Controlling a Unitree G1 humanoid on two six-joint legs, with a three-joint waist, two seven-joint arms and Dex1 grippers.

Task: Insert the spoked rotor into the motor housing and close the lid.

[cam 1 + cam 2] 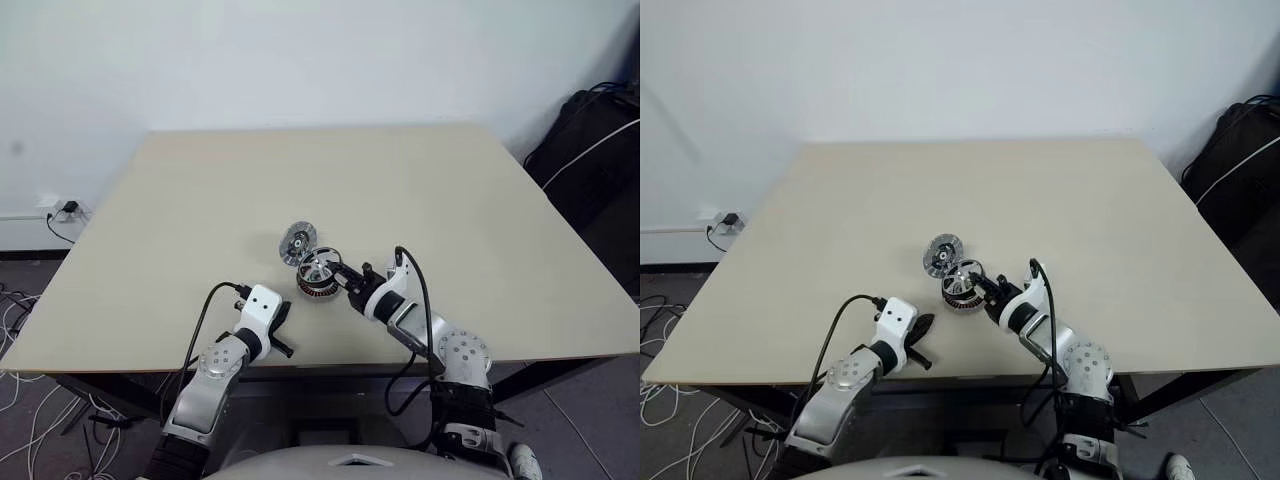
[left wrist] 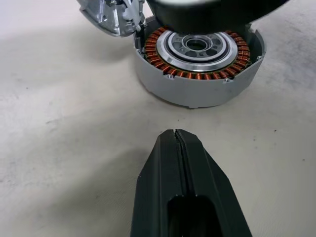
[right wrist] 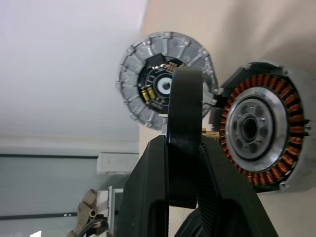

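Fingers of the right gripper [image 3: 183, 143] pinch the spoked rotor [image 3: 183, 123] edge-on just above the motor housing [image 1: 318, 282]; tilted like this, it could jam on the coils. Beside the housing leans the lid [image 1: 297, 243]; nearby, the left gripper [image 1: 282, 330] rests closed.

Matt beige table [image 1: 200, 200], motor housing [image 2: 197, 69] of copper coils in grey metal, silvery lid [image 3: 148, 84].
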